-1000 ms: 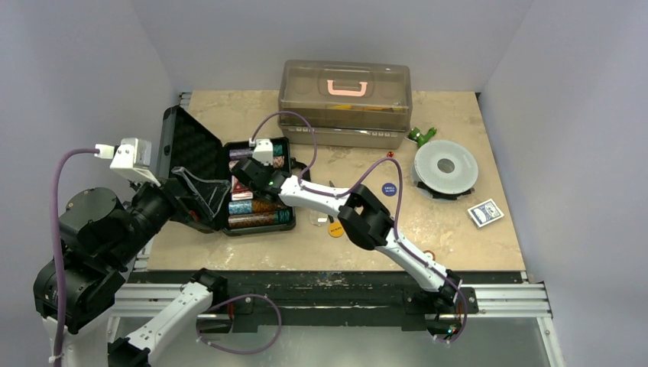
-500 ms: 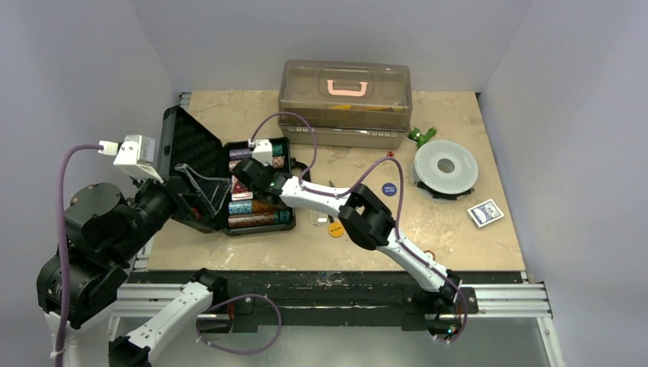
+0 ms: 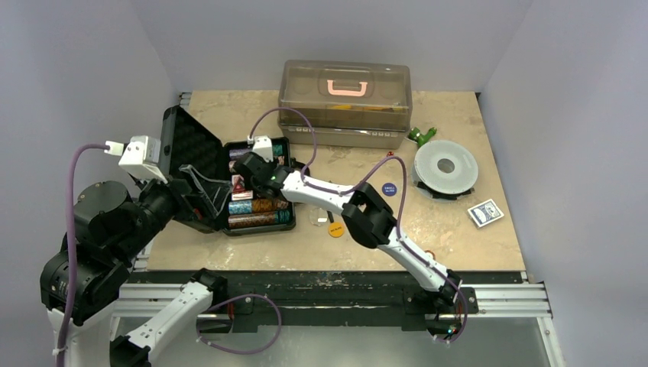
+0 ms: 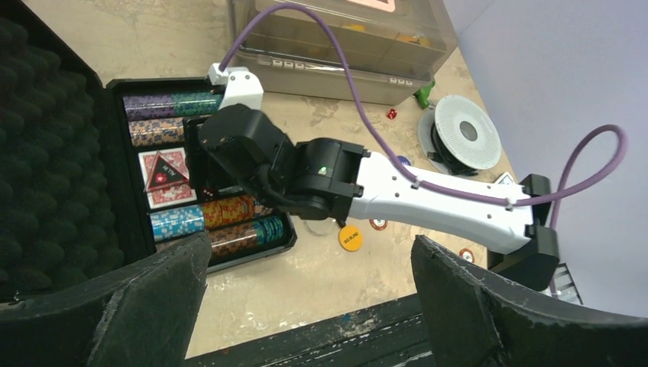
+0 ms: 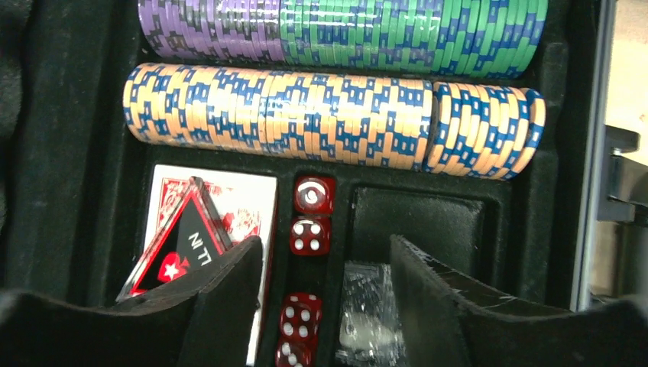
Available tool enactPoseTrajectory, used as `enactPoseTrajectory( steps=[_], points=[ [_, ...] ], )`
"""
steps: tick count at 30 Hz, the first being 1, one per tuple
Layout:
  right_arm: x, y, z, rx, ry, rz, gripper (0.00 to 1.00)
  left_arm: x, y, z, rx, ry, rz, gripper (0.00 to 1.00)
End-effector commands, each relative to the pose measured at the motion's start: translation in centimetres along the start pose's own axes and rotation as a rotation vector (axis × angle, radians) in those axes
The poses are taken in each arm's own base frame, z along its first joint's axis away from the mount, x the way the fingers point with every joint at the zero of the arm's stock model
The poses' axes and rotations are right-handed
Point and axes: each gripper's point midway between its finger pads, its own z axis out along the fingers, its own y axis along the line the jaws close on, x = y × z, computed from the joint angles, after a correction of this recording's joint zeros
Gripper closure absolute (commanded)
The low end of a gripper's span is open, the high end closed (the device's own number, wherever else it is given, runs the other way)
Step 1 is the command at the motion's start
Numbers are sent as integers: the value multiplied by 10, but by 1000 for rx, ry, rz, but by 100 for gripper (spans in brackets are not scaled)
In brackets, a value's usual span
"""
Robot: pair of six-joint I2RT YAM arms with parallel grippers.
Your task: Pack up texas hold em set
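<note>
- Texas hold em set [image 3: 260, 214]: we count chip rows [image 5: 328, 115] beyond our right fingers [image 5: 221, 298], which stand spread.
- We see red dice [image 5: 311, 222] through their gap.
- Our left fingers [image 4: 489, 306]: spread, empty.

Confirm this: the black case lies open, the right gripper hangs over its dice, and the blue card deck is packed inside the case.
One error: the blue card deck lies out on the table, not inside the black case, as the top external view shows. The rest holds.
</note>
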Motion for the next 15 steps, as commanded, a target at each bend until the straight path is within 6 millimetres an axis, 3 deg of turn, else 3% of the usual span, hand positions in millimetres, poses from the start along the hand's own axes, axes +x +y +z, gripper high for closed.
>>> enactPoseTrajectory(
  steps=[1, 5, 7, 9, 15],
  points=[
    [-83, 7, -61, -106, -59, 33, 37, 8, 14, 4, -63, 25, 42, 0],
    [-109, -17, -101, -175, -23, 32, 28, 17, 19, 10, -70, 45, 50, 0],
    [-113, -44, -117, -175, 9, 45, 28, 22, 19, 16, -75, 64, 29, 0],
    [-118, -79, -138, -161, 26, 80, 29, 29, 19, 24, -80, 95, -7, 0],
    [-84, -211, -166, -21, 76, 184, 28, 74, -2, 63, -5, 316, -171, 0]
  ],
)
